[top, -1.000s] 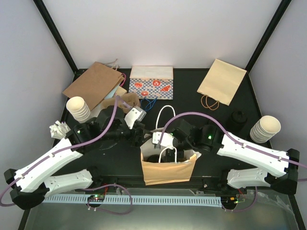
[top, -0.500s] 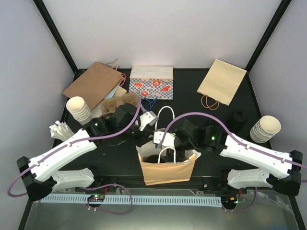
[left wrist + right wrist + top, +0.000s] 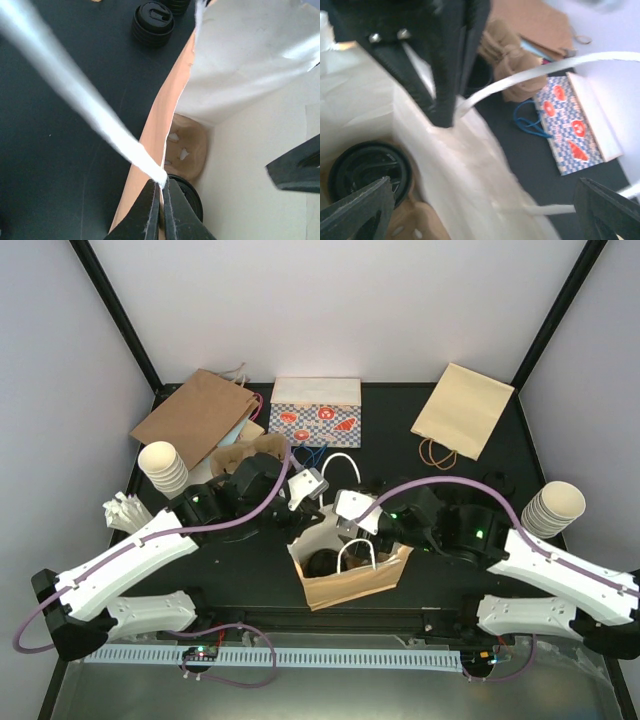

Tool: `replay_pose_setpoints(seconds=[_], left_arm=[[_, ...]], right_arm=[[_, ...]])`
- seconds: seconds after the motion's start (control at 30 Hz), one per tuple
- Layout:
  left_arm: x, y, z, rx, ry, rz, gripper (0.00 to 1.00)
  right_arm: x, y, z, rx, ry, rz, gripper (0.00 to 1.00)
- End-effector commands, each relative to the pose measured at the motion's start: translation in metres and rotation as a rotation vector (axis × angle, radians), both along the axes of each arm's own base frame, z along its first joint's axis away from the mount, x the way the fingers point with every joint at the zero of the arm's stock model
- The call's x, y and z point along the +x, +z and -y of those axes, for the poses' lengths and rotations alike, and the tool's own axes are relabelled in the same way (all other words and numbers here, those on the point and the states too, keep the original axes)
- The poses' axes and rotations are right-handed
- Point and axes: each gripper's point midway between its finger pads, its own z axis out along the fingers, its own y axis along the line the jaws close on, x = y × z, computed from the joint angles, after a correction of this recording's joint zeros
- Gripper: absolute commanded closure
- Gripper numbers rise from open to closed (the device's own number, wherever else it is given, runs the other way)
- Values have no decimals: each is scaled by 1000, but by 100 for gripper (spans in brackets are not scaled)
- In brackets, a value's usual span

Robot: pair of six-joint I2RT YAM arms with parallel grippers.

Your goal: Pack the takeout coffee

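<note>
- Skewing and gaping wider than a second ago, the paper bag (image 3: 350, 580) is sitting nearest the arm bases, now that its far rim is being pulled.
- Inside the bag, one takeout coffee (image 3: 370, 170) is resting in the cardboard tray (image 3: 194, 135).
- At the bag's far rim, the left gripper (image 3: 161, 187) is pinching the paper beside the white handle (image 3: 75, 87), jaws pressed together on it.
- Just over the bag's mouth, the right gripper (image 3: 480, 205) is hovering spread wide, holding nothing.
- Beyond the bag, the second takeout coffee (image 3: 152, 22) is waiting on the table (image 3: 60, 150); the held-open mouth is likely making room for it.
</note>
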Motion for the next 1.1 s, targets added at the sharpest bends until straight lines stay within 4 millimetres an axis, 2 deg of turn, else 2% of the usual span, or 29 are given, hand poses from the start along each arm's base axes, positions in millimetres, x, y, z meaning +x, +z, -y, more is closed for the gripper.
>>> replay_pose_setpoints(seconds=[0.0,0.2,0.27,0.33,0.4,0.67,0.77,0.9,1.07], left_arm=[[7,22,2,-43,13,52,98],[13,25,1,-42,48,61,98],[17,27,-2,-36,75,81,98],[25,32,-8,-32,127,102,98],[34,37,-12,-37,175,111,99],[66,61,-18,-19,262,226,98],[66,61,-14,-24,219,277,98],[67,50,-10,-34,172,351,99],[59,51,-7,-55,120,419,99]], right_arm=[[16,53,7,145,-88,129,0],[39,89,29,241,-261,247,0],[51,101,44,291,-391,279,0],[60,108,58,350,-522,267,0],[61,110,63,349,-566,225,0],[73,96,86,275,-794,28,0],[67,79,88,253,-817,-59,0],[52,47,87,231,-794,-176,0],[39,30,102,242,-819,-231,0]])
